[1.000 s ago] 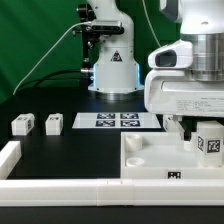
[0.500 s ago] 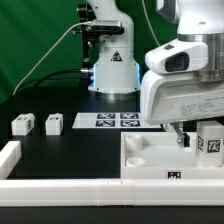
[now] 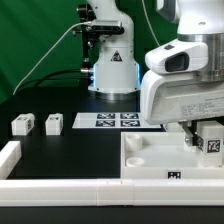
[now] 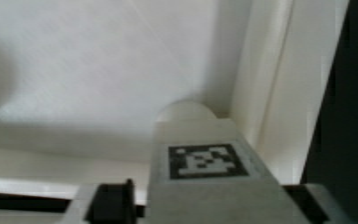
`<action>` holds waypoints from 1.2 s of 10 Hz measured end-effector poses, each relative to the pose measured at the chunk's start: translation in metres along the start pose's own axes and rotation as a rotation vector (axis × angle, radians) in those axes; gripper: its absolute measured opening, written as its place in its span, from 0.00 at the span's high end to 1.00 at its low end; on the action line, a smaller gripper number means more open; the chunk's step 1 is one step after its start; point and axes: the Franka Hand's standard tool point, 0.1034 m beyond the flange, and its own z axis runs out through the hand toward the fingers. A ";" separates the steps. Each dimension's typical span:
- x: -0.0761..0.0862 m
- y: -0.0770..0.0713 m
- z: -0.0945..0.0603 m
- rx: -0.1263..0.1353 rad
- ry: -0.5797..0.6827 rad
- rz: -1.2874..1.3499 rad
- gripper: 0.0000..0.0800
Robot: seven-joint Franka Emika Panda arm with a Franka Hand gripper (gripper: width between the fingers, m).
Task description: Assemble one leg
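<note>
White plastic everywhere down front: the low rail runs along the bottom of the frame, and just behind it at lower right sits the big tray with its round corner sockets. The gripper hangs over the tray's right side, closing around a leg; you can see the tag on the leg's face right at the right edge of the frame. In the wrist view the leg sits between the two dark fingers, tip down in the tray's corner socket.

Further back, at left middle, two spare legs sit side by side on the black table, with the marker board just right of them. Behind that is the arm's base against the green backdrop.

What I'd worry about: the leg already stands in the tray's corner socket, close to the raised wall. Push down like that and it could twist in the fingers, or shove the tray sideways.
</note>
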 end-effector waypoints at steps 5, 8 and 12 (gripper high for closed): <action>0.000 0.000 0.000 0.001 0.000 0.041 0.64; -0.001 0.002 0.000 0.000 -0.001 0.464 0.63; -0.009 0.022 -0.003 -0.065 -0.014 0.907 0.63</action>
